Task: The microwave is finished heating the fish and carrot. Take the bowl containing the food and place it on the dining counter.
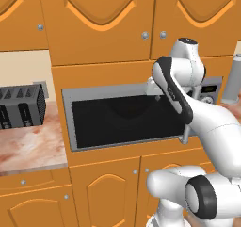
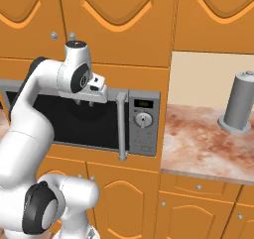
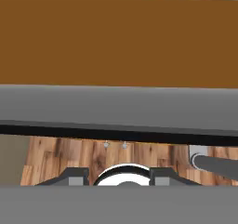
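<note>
Here the microwave [image 2: 82,121] sits built into the orange cabinets, its dark glass door shut and its bar handle [image 2: 121,126] upright beside the knob. The claw [image 2: 85,104] hangs close before the door's upper edge, left of the handle, fingers pointing down and set narrow, gripping nothing. A grey canister [image 2: 239,104] stands on the marbled bench [image 2: 198,144] to the right.
</note>
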